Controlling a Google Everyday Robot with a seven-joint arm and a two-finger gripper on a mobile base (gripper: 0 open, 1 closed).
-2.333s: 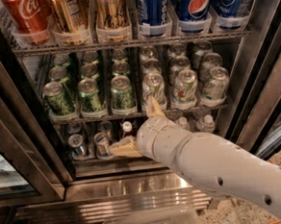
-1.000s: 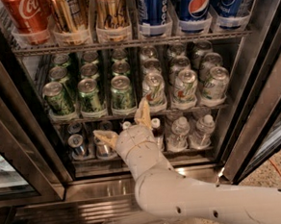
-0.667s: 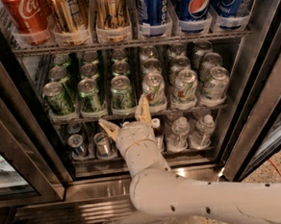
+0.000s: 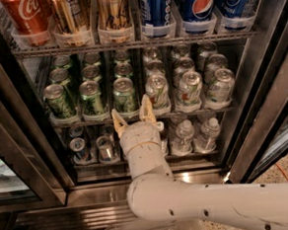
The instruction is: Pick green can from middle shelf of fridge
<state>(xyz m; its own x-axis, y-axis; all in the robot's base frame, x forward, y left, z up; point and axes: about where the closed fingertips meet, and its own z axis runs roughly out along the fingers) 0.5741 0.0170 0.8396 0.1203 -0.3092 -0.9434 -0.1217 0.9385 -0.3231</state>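
The fridge [image 4: 262, 104] stands open with a steel frame and dark interior. Its middle shelf [image 4: 198, 112] holds rows of cans. Three dark green cans stand at the front left: one at the left [image 4: 59, 100], one in the middle [image 4: 91, 97], one at the right [image 4: 125, 94]. White cans with green marks [image 4: 188, 88] fill the right lanes. My gripper [image 4: 132, 115] is open, fingers pointing forward, just in front of and below the rightmost front green can. One finger [image 4: 119, 122] is left of it, the other [image 4: 146, 108] is between it and a white can. Nothing is held.
The upper rack carries red [image 4: 27, 16], gold [image 4: 112, 9] and blue cans [image 4: 200, 4]. The lower rack holds small cans [image 4: 79, 148] and small bottles [image 4: 207, 132]. The glass door [image 4: 279, 142] stands open at the right. My white arm [image 4: 214, 206] crosses the bottom of the view.
My gripper has turned and moved level towards the front edge of the middle shelf, shifting slightly right under the rightmost green can. The cans have not moved.
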